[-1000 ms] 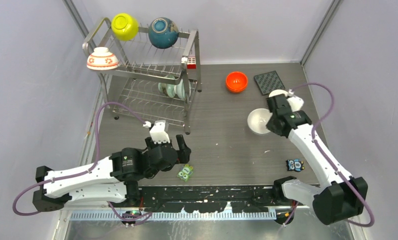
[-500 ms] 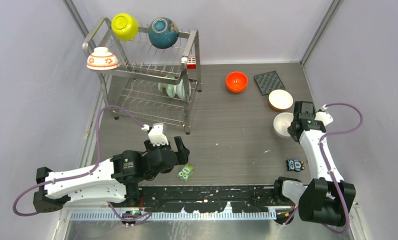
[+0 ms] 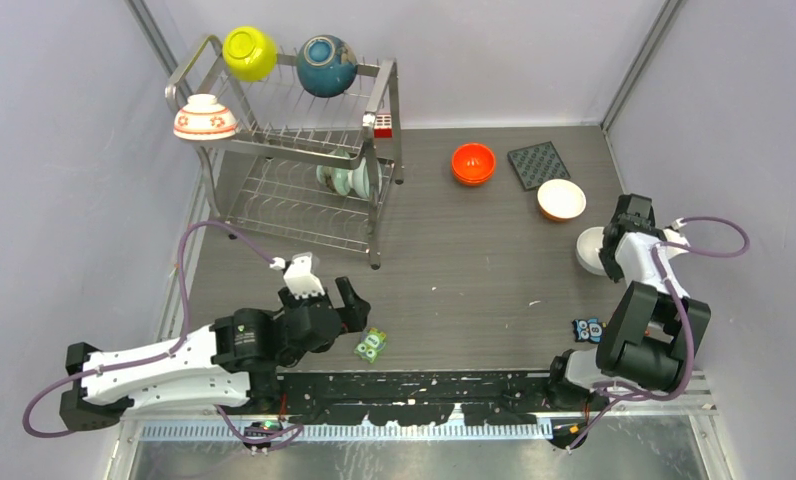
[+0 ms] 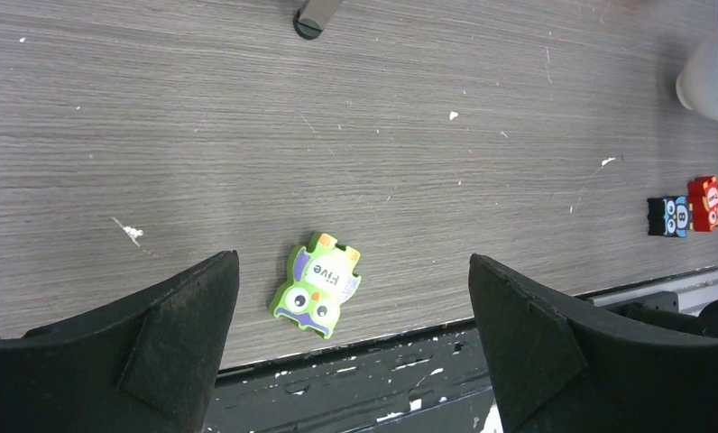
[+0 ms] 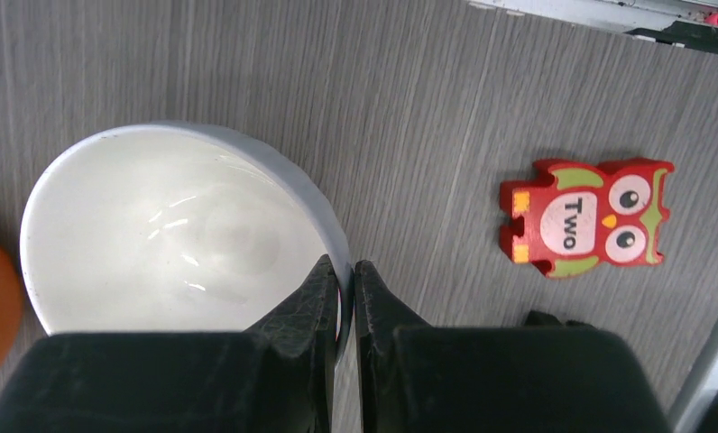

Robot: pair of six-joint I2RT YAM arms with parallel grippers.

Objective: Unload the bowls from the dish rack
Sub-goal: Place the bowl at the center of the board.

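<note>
The steel wire dish rack (image 3: 290, 130) stands at the back left. On its top tier sit a yellow-green bowl (image 3: 249, 52), a dark teal-blue bowl (image 3: 325, 65) and a white bowl with red flowers (image 3: 204, 118). A pale green bowl (image 3: 339, 179) stands on the lower tier. An orange bowl (image 3: 473, 163) and an orange bowl with a white inside (image 3: 560, 199) rest on the table. My right gripper (image 5: 346, 275) is shut on the rim of the plain white bowl (image 5: 175, 234), at the table's right edge (image 3: 591, 247). My left gripper (image 4: 351, 298) is open and empty above a green owl block (image 4: 317, 284).
A dark square mat (image 3: 538, 164) lies at the back right. A red owl block (image 5: 588, 216) lies beside the white bowl; a blue one (image 3: 590, 329) sits near the right arm's base. A red-white block (image 3: 382, 125) is clipped on the rack.
My right gripper has carried the white bowl from the table's middle right out to the right edge. The left arm has drawn back slightly toward its base.
</note>
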